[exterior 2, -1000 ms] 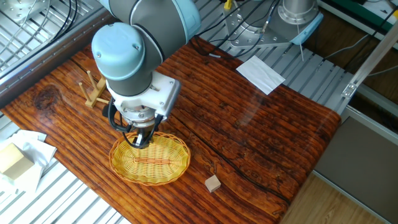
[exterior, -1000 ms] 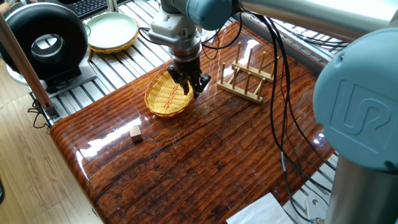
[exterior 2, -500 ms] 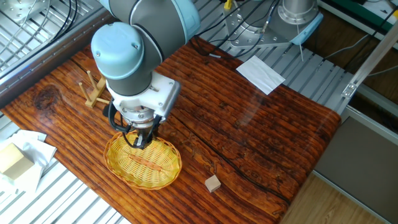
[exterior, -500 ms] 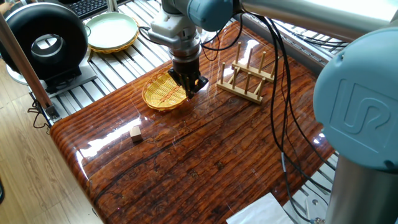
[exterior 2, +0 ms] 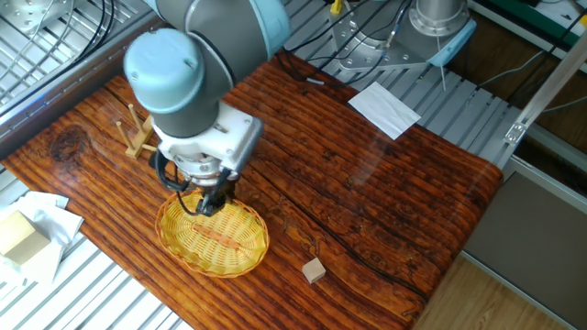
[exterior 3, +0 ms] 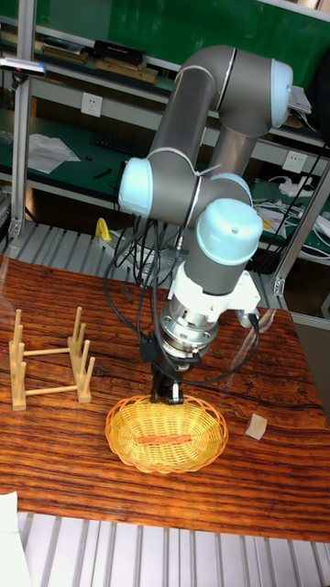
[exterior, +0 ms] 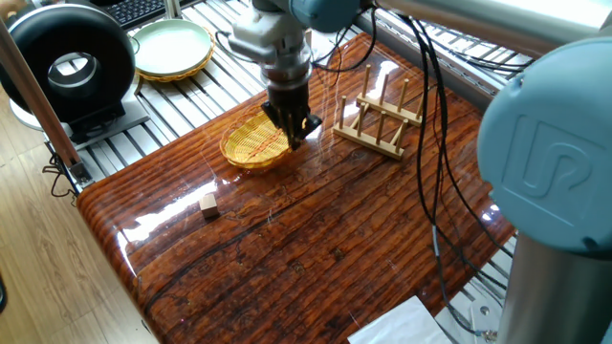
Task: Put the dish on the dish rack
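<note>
The surface [exterior: 316,239] is dark striped wood under a glossy varnish that mirrors the lights. On it, the dish [exterior: 253,145] is woven golden wicker, rough and matt, with a braided rim. Beside the dish, the dish rack [exterior: 375,119] is pale bare wood with smooth round pegs. The end effector [exterior: 295,131] looks black and matt. Near the dish lies a small block [exterior: 208,204] of plain light wood.

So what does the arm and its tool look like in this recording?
The arm is built of silver-grey metal tubes with rounded pale blue joint caps, one bearing an embossed UR logo. A white block at the wrist carries the small black two-finger tool. Black cables loop loosely around the wrist.
</note>
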Robot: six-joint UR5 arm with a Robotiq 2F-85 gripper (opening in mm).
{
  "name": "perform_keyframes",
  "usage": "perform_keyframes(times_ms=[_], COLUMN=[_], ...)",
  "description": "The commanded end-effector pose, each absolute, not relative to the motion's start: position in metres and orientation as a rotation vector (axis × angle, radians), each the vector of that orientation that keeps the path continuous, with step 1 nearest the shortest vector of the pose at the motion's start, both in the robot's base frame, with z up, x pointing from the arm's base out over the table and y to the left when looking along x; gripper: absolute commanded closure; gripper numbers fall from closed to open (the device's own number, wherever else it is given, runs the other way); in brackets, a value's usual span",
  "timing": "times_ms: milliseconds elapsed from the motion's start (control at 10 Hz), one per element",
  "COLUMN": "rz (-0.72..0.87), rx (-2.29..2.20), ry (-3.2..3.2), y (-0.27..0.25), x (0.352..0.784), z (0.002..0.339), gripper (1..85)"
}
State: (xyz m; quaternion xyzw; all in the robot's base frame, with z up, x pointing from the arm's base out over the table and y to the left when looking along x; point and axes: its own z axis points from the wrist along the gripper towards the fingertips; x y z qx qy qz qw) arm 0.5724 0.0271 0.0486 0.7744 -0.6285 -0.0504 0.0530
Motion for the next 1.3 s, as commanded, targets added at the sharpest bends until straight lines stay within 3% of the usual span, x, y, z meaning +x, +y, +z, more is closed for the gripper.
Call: perform_keyframes(times_ms=[0,700,1000,1200], rz=[-0.181,-0.004,-0.103,-0.256], rx=[2.249,2.144,2.09,2.1], ry=[-1.933,-1.904,-1.916,-1.914], y=[0.009,-0.011,-0.006,0.009], x=[0.573,0.61,0.592,0.578], z=[0.092,0.172,0.175,0.177], gripper=[84.7,84.7,84.7,84.7])
